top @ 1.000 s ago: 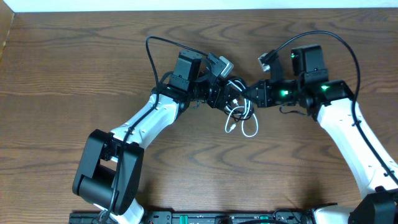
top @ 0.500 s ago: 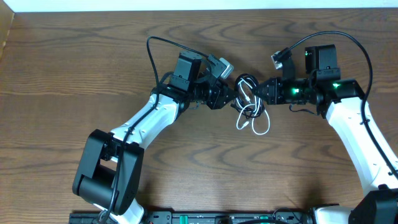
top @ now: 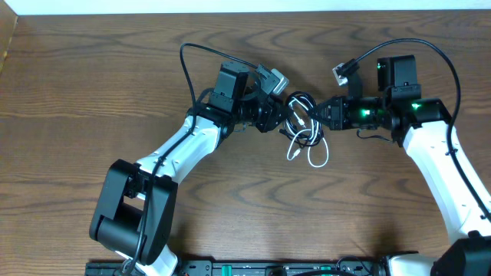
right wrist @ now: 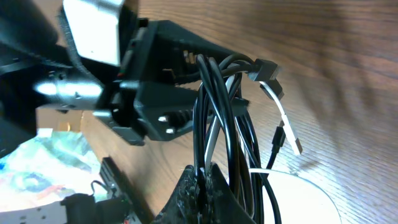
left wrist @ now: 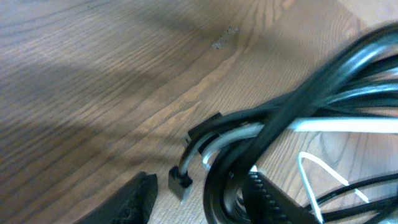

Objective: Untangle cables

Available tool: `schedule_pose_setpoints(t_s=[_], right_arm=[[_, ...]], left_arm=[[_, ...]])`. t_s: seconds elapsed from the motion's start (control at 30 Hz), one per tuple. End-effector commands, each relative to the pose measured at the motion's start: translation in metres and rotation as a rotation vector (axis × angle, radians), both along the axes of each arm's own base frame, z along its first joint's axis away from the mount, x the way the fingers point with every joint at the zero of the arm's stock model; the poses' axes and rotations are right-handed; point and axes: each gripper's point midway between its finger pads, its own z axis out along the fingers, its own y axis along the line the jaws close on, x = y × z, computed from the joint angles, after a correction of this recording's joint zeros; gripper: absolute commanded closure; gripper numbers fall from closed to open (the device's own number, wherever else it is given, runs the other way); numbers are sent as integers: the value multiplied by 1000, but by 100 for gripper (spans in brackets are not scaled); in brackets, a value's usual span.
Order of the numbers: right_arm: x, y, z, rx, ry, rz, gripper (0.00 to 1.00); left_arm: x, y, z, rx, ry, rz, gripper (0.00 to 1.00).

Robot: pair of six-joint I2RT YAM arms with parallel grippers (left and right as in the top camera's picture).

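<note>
My right hand (right wrist: 202, 182) is clenched on the cables (right wrist: 219, 118). In the right wrist view its two dark fingertips meet at the bottom centre of the frame with several black cords pinched between them. The bundle rises from there toward the top. A black plug (right wrist: 266, 67) sticks out at the upper right of the bundle, and a thin silver-tipped plug (right wrist: 291, 142) hangs right of centre.

My left hand (left wrist: 199, 193) is released. In the left wrist view its fingers (left wrist: 134, 200) stand apart at the bottom edge. The black and white cords loop down into the gap and lie against the lower-right finger, with bare space beside the lower-left one. A small dark plug (left wrist: 180, 182) dangles in that gap.

From overhead the two hands face each other just above the middle of the frame, with the coil between them. Its white loop (top: 316, 157) trails down-frame over the brown wooden counter (top: 77, 77). The left arm (top: 184, 149) runs off toward the lower left corner and the right arm (top: 441, 165) toward the lower right.
</note>
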Motion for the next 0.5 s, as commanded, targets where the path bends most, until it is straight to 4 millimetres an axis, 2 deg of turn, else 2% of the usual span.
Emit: schedule_pose_setpoints(t_s=[0.0,0.03,0.07,0.1,0.13,0.27,0.47], right_arm=[[-7,6,30,60,-80,51,99],[-7,6,31,60,-83,50,99],[-7,6,32,60,-85,50,99],[-8,5,33,61,-89,50,99],[-8,5,34,61,-90,51,99],[-10,4,36,54,-99,47,99],[-3,-7,25,-24,-94,-10,99]], left_arm=[[1,-3,-6,3,4,-9,47],[1,-3,-8,5,7,-9,48],[1,-3,-9,6,10,-9,66],[1,-3,-10,7,13,-9,88],[1,-3,-12,9,18,-9,92],[0,-4,-17,9,32,-14,92],[-4,-2,-22,19,66,-16,92]])
